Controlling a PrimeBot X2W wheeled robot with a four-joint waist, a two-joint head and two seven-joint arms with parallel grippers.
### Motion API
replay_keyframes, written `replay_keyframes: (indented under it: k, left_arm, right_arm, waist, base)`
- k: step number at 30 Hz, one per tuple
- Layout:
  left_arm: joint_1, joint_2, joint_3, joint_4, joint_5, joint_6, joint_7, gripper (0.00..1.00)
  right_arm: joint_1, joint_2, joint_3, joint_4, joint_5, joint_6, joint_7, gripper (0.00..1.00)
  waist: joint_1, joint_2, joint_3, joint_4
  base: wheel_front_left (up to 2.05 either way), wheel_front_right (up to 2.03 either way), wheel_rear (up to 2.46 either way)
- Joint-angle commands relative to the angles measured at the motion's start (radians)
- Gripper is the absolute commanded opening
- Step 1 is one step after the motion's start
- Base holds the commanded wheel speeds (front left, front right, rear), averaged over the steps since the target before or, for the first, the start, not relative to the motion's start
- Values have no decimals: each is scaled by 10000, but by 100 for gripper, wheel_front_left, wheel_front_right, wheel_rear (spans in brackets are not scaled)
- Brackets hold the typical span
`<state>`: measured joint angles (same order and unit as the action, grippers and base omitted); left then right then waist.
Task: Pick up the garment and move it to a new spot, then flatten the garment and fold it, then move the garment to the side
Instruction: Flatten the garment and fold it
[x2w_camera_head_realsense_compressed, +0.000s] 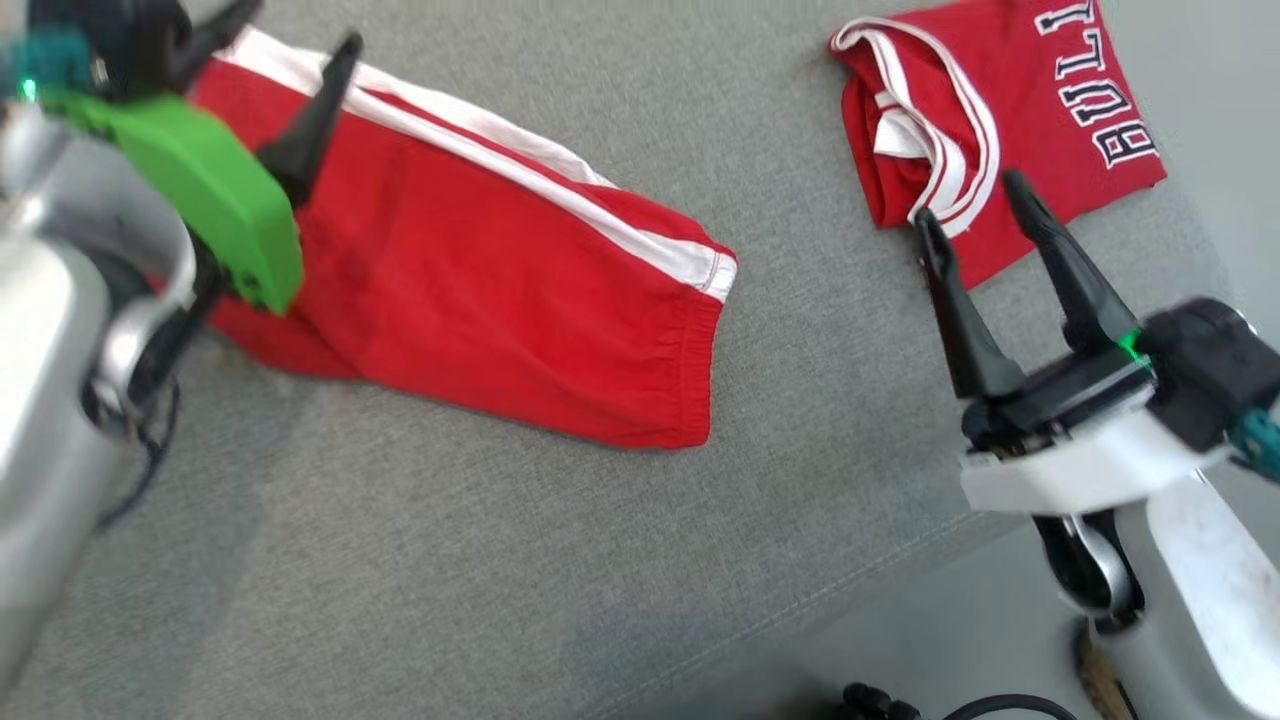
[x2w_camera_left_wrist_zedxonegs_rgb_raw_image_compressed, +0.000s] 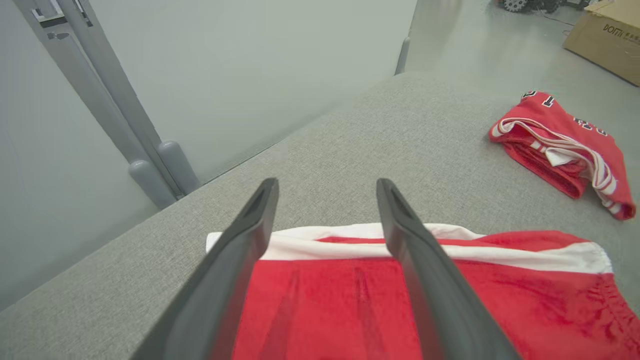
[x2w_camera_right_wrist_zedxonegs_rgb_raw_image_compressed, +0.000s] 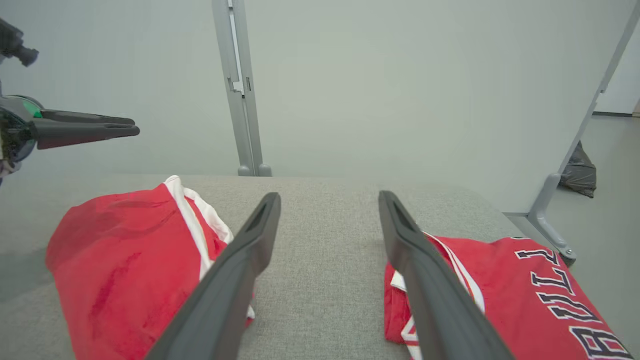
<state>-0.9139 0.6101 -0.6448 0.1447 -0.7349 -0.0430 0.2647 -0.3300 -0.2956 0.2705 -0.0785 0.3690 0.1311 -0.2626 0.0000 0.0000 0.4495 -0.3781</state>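
Grey padded surface (x2w_camera_head_realsense_compressed: 820, 420), red shorts (x2w_camera_head_realsense_compressed: 480, 290) flat, folded red jersey (x2w_camera_head_realsense_compressed: 1045, 120)

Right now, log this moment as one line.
left gripper: open, above shorts | right gripper: open, by jersey | shorts: flat on grey surface | jersey: folded, apart

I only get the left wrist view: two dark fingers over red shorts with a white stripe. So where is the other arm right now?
Observer: The right end effector hovers open, its tips by the near edge of the folded red jersey.
Operator: Is it holding that jersey?
Observer: No. In the right wrist view its fingers stand apart over the grey surface, gripping nothing.
Operator: What's written on the jersey?
Observer: Black letters reading BULL, cut off at the frame edge.
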Motion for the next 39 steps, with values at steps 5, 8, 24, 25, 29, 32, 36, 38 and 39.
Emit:
replay_keyframes:
  k: [5,8,24,25,29,32,36,38,39]
  left_arm:
    - [2165,-246,151,-775,273,714,-2199,100]
    - [3105,-465,238,-630,227,922,-3300,100]
    - [1889,-1413,-111,3699,27,-483,-4158,100]
    - [1671,-1390,-184,3961,-48,-574,-3834,100]
    - [666,-1254,-423,4699,-495,-793,-2530,100]
    - [212,-1182,-612,5165,-742,-863,-1775,100]
    - [-214,-1126,-709,5524,-1463,-886,-835,100]
    - [-405,-972,-806,5561,-1700,-890,-562,100]
    - [-492,-876,-864,5594,-1758,-890,-482,100]
  right_arm:
    - [1606,551,-1565,-1157,-1968,-8,-21,100]
    - [2305,930,-2242,-1517,-2632,-8,-22,100]
    - [2998,1833,-2292,659,-3235,-11,-23,100]
    - [2945,1831,-2254,675,-3203,-11,-23,100]
    - [2686,1844,-2083,673,-3184,-11,-23,100]
    - [2562,1897,-1908,651,-3186,-11,-23,100]
    - [2374,1998,-1721,592,-3140,-11,-23,100]
    - [2297,2068,-1631,522,-3115,-11,-23,100]
    - [2252,2090,-1577,493,-3109,-11,-23,100]
  waist:
    - [0,0,-1862,1143]
    - [0,0,-2226,1594]
    - [0,0,-1722,1832]
    - [0,0,-1616,1762]
    - [0,0,-1088,1428]
    - [0,0,-780,1126]
    - [0,0,-405,744]
    - [0,0,-181,590]
    - [0,0,-81,516]
  base:
    - [0,0,0]
    - [0,0,0]
    - [0,0,0]
    - [0,0,0]
    - [0,0,0]
    - [0,0,0]
    - [0,0,0]
    - [0,0,0]
    - [0,0,0]
